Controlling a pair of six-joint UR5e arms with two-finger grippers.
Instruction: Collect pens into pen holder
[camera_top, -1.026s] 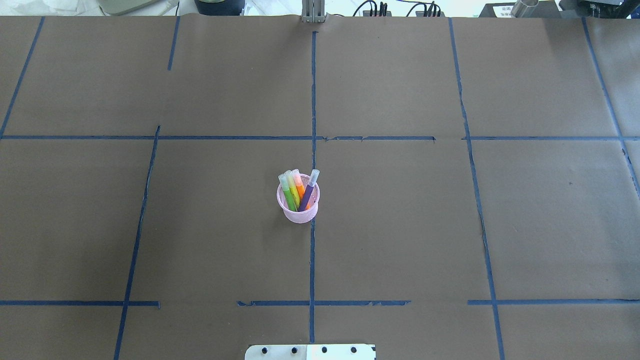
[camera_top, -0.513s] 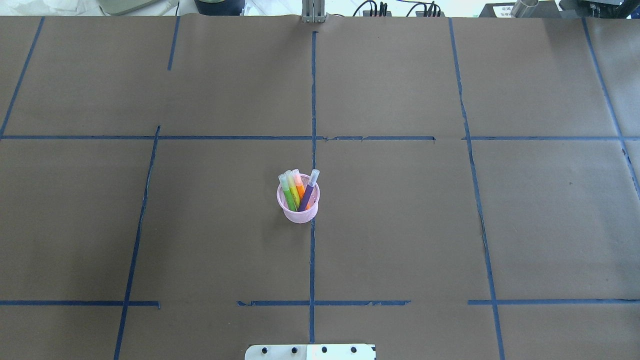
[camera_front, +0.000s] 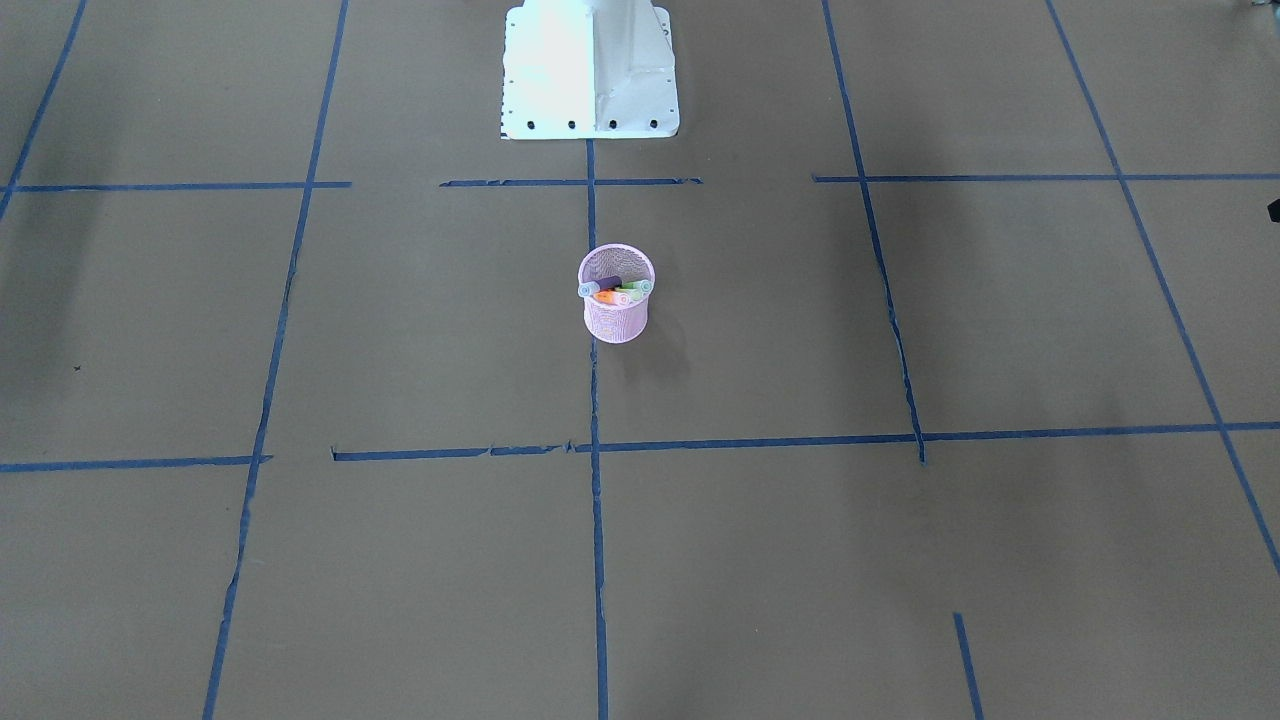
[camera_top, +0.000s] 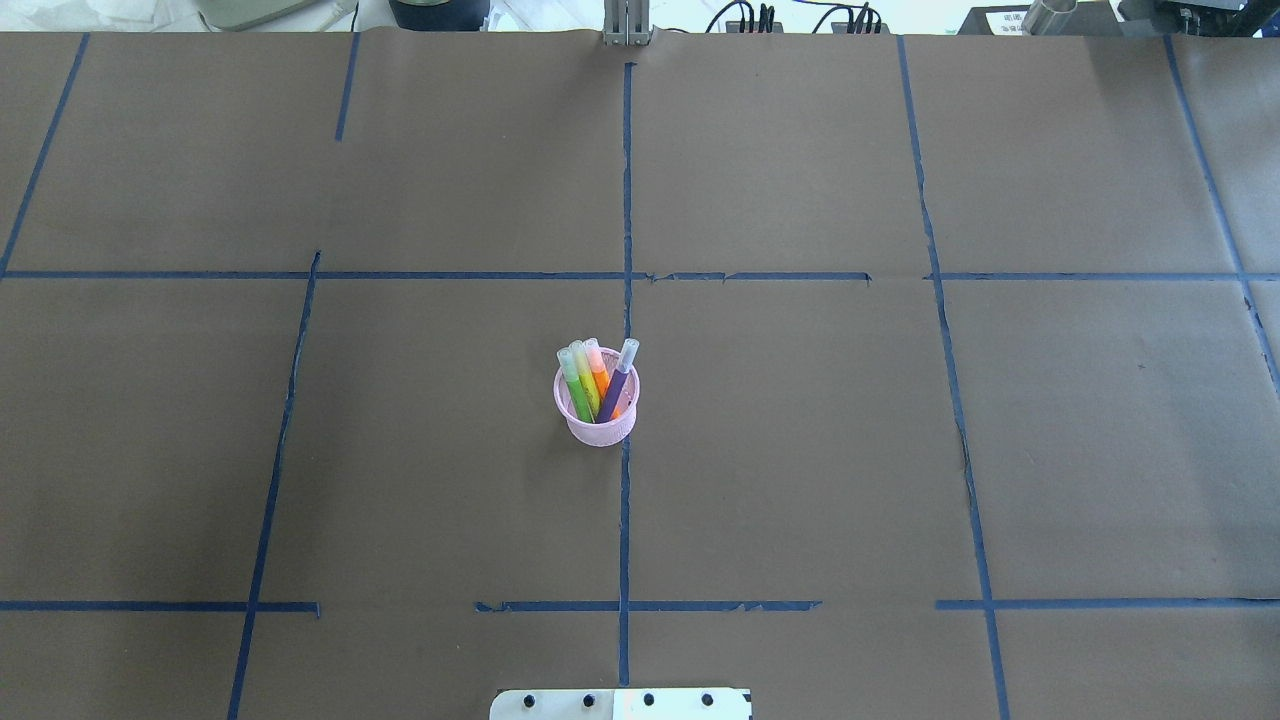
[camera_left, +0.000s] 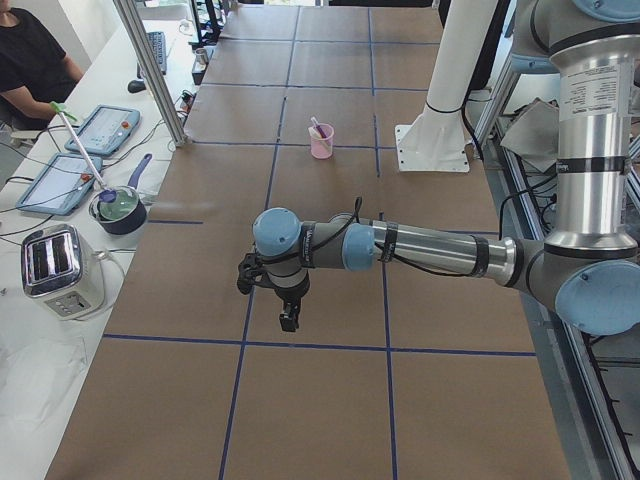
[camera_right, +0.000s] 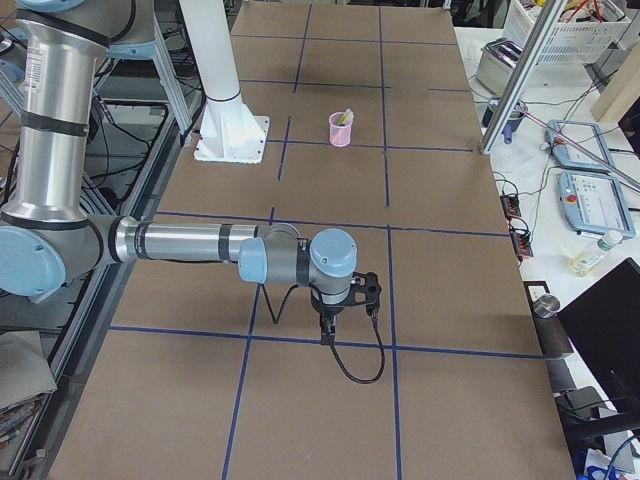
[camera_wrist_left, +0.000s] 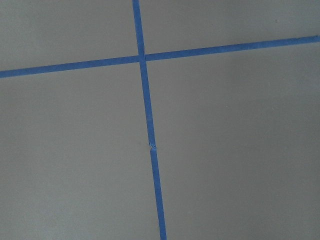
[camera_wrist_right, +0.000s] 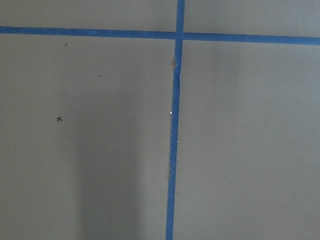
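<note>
The pink wire-mesh pen holder (camera_top: 598, 428) stands upright at the middle of the table, on the centre tape line. It also shows in the front view (camera_front: 615, 318), the left side view (camera_left: 321, 146) and the right side view (camera_right: 340, 132). Several pens (camera_top: 592, 380), green, yellow-green, orange and purple, stand inside it and lean on its far rim. My left gripper (camera_left: 288, 318) hangs low over the table's left end, far from the holder. My right gripper (camera_right: 325, 335) hangs low over the right end. I cannot tell whether either is open or shut. Both wrist views show only brown paper and blue tape.
A white pillar's base plate (camera_front: 590, 70) sits at the near table edge (camera_top: 620, 704). Beyond the table's far edge stand a toaster (camera_left: 60, 270), a pot (camera_left: 120, 208), tablets (camera_right: 595, 205) and a seated person (camera_left: 30, 60). Blue tape lines grid the brown paper.
</note>
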